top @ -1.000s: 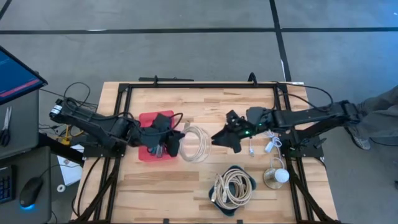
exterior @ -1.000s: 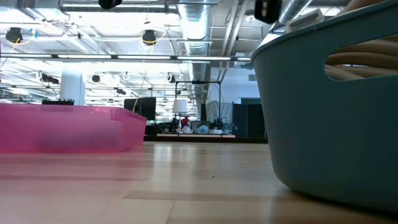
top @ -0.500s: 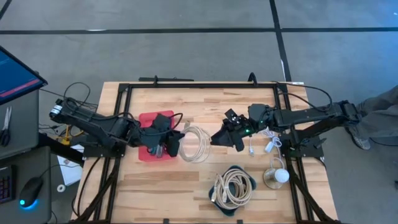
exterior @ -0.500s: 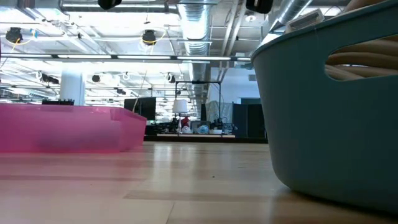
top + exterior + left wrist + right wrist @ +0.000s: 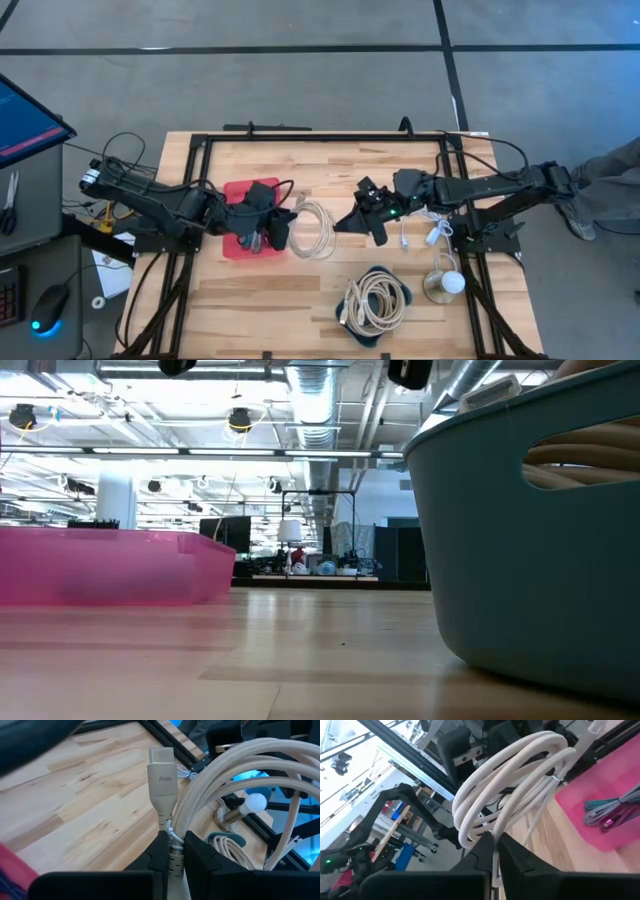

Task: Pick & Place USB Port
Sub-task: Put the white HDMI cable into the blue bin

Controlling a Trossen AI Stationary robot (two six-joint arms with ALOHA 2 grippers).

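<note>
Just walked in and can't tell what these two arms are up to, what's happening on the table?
Both arms meet at the coiled cable in the middle of the table. The left gripper is shut on it just behind its plug, beside the pink bin. The right gripper is shut on the coil's opposite side. The coil is not in the bin yet.

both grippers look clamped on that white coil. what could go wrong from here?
1. The left gripper and right gripper both pinch the same white cable coil; pulling apart could unravel it or strain the plug.
2. The right grip catches only a thin strand, so it may slip.
3. The coil hangs beside the pink bin; loops could snag its rim.
</note>
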